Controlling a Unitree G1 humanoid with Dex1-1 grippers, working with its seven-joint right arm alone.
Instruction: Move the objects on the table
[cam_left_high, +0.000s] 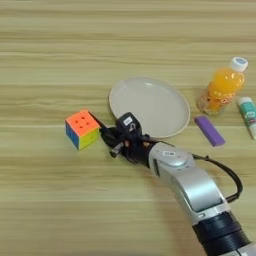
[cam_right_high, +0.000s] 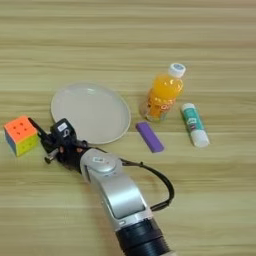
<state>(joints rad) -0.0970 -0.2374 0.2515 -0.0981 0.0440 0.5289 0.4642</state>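
1. Right gripper (cam_left_high: 106, 136) low over the surface (cam_left_high: 60, 55), between cube (cam_left_high: 81, 129) and plate (cam_left_high: 149, 106), jaws clamped on the marker pen (cam_left_high: 98, 123).
2. Pen's dark tip just beside the cube's right face; contact unclear.
3. Juice bottle (cam_right_high: 162, 95) upright toward the right edge, beyond the plate.
4. Purple block (cam_right_high: 150, 136) flat, just nearer than the bottle.
5. White-and-green tube (cam_right_high: 194, 124) lying right of the block.

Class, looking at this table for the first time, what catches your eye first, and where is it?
The silver right arm reaches in from the bottom right, its gripper just right of the colourful puzzle cube. Behind it lies a round beige plate, and further right stands the orange-juice bottle.
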